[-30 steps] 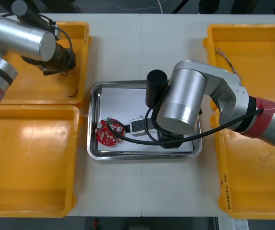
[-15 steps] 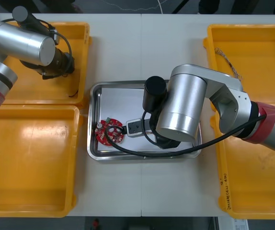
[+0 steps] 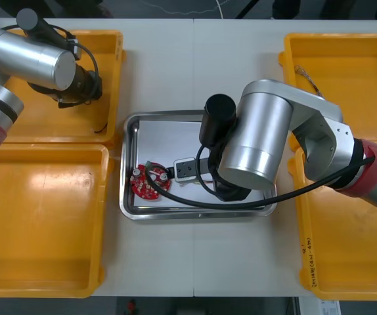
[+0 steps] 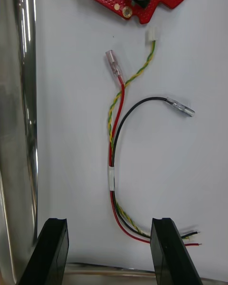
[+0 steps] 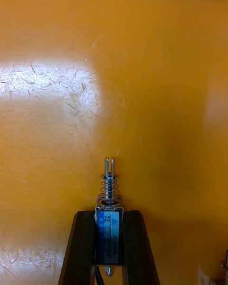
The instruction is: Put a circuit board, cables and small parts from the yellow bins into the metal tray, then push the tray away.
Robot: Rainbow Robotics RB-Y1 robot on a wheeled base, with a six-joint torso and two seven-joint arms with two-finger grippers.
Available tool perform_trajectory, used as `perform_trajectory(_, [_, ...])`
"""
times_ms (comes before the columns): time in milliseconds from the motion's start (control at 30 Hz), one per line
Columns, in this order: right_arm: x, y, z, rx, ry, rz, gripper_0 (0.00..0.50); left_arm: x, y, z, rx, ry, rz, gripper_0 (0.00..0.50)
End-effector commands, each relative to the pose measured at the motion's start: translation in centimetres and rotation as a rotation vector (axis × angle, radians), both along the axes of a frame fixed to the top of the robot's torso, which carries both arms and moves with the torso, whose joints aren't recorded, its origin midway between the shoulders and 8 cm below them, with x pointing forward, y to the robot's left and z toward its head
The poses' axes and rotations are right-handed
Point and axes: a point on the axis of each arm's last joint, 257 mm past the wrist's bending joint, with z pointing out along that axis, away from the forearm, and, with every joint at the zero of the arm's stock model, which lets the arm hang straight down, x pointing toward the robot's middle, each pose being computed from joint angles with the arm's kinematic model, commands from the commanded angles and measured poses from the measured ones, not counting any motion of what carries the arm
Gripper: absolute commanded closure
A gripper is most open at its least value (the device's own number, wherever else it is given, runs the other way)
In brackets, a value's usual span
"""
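Left jaws grasp a small metal part point(image 5: 109, 192) over a yellow bin point(image 5: 161, 76); right jaws, released, straddle cables point(image 4: 112, 175) in the metal tray point(image 4: 23, 99).

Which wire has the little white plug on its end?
The twisted yellow-green wire. The red wire and the black wire have see-through ends instead.

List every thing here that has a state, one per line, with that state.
Tray: white inside, partly filled.
Board: flat in tray.
Cables: loose in tray.
Metal part: gripped.
Left gripper: shut on metal part, over far left bin.
Right gripper: open over tray, straddling cables.
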Motion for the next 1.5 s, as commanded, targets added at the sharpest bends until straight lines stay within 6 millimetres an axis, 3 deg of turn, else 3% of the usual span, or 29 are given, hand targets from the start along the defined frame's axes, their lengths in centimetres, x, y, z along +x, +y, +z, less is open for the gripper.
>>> perform_trajectory(33, [-0.2, 0.9, 3.4, 0.115, 0.029, -0.083, 0.000, -0.1, -1.1, -0.5, 0.056, -0.006, -0.079, 0.500])
perform_trajectory(167, [0.1, -1.0, 4.9, 0.142, 0.045, -0.158, 0.000, 0.0, -0.6, 0.1, 0.054, -0.013, -0.071, 0.500])
perform_trajectory(300, [0.8, -4.0, 7.3, 0.171, 0.047, -0.260, 0.000, -0.1, 0.1, 1.8, 0.045, -0.021, -0.061, 0.499])
perform_trajectory(367, [1.7, -4.4, 8.9, 0.224, 0.028, -0.290, 0.000, -0.4, 0.3, 3.0, 0.038, -0.020, -0.056, 0.500])
perform_trajectory(533, [3.6, -6.3, 12.3, 0.334, -0.023, -0.374, 0.000, -1.9, 0.9, 5.9, 0.018, 0.003, -0.038, 0.500])
perform_trajectory(733, [6.2, -9.9, 15.7, 0.416, -0.122, -0.503, 0.000, -4.3, 1.4, 8.9, 0.003, 0.038, -0.025, 0.500])
perform_trajectory(933, [7.6, -14.1, 17.3, 0.460, -0.188, -0.633, 0.000, -6.7, 0.9, 11.0, 0.023, 0.067, -0.031, 0.500])
perform_trajectory(1233, [9.0, -19.5, 17.8, 0.515, -0.192, -0.805, 0.000, -10.6, -0.7, 12.9, 0.077, 0.109, -0.057, 0.500])
perform_trajectory(1500, [9.7, -24.1, 17.1, 0.503, -0.156, -0.939, 0.000, -13.2, -5.2, 13.4, 0.023, 0.129, -0.117, 0.500])
